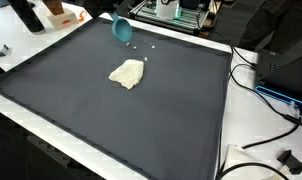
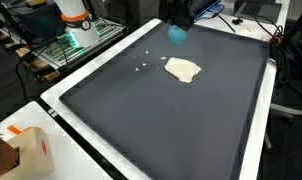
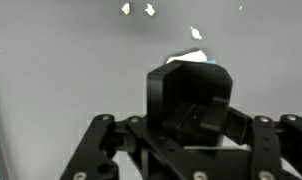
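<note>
A teal cup (image 1: 122, 29) (image 2: 177, 32) hangs tilted above the far edge of the dark mat (image 1: 111, 110) (image 2: 161, 120). My gripper (image 2: 176, 12) is shut on it from above. In the wrist view my gripper (image 3: 194, 72) fills the middle as a black block, and only a sliver of the teal cup (image 3: 197, 57) shows past it. A few small white bits (image 1: 141, 47) (image 2: 143, 62) (image 3: 149, 10) lie on the mat close to the cup. A crumpled cream cloth (image 1: 128, 73) (image 2: 182, 69) lies flat on the mat, a short way from the cup.
A white table rim (image 1: 223, 140) (image 2: 71, 125) borders the mat. An orange-and-white box (image 2: 31, 150) sits near one corner. Cables (image 1: 276, 140) and dark equipment (image 1: 286, 60) lie beside one edge, and a rack with electronics (image 2: 76, 35) stands behind.
</note>
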`<action>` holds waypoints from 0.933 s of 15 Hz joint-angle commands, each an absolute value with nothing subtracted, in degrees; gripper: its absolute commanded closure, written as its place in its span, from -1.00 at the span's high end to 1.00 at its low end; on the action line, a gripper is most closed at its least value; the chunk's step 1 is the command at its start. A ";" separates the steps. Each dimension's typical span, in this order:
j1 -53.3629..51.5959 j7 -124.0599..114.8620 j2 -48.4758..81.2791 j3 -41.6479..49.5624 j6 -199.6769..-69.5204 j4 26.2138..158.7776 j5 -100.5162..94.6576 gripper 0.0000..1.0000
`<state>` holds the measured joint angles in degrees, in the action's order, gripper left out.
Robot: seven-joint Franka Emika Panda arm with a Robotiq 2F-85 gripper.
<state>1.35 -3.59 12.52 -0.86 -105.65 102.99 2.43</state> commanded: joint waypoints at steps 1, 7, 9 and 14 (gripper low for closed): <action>-1.02 -9.03 11.44 -0.32 -100.88 101.40 -2.80 -0.61; -3.54 -13.43 10.73 -0.80 -99.69 99.53 -9.05 -0.61; -4.22 -14.19 10.46 -0.94 -100.33 99.25 -11.20 -0.61; -5.56 -14.38 10.24 -1.53 -101.65 98.69 -15.55 -0.61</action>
